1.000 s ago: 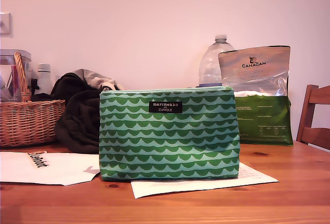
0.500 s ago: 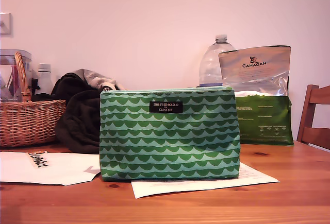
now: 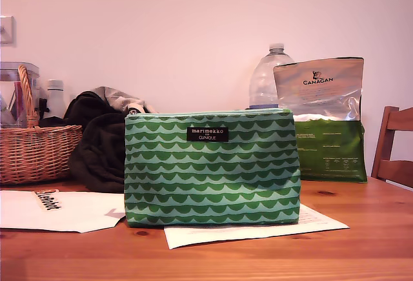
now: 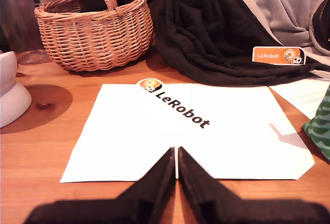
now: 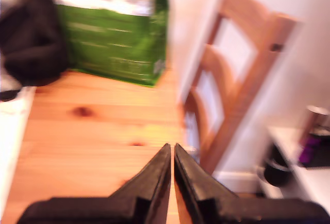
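A green wave-patterned zip pouch (image 3: 211, 168) stands upright mid-table in the exterior view, on a sheet of paper (image 3: 258, 228). No arm shows in that view. My first gripper (image 4: 176, 158) is shut with nothing in it, its tips low over a white LeRobot sheet (image 4: 185, 131); the pouch's edge (image 4: 319, 128) is beside that sheet. My second gripper (image 5: 171, 154) is shut and empty above bare wooden table (image 5: 98, 131) near the table edge, facing a green food bag (image 5: 116, 36) and a wooden chair (image 5: 242, 74). The second wrist view is blurred.
A wicker basket (image 3: 35, 145) and dark clothing (image 3: 97, 142) sit at the exterior view's left. A water bottle (image 3: 268, 77) and the Canagan bag (image 3: 326, 123) stand behind the pouch, the chair (image 3: 393, 148) at the right. A white bowl (image 4: 11, 98) rests near the basket (image 4: 95, 28).
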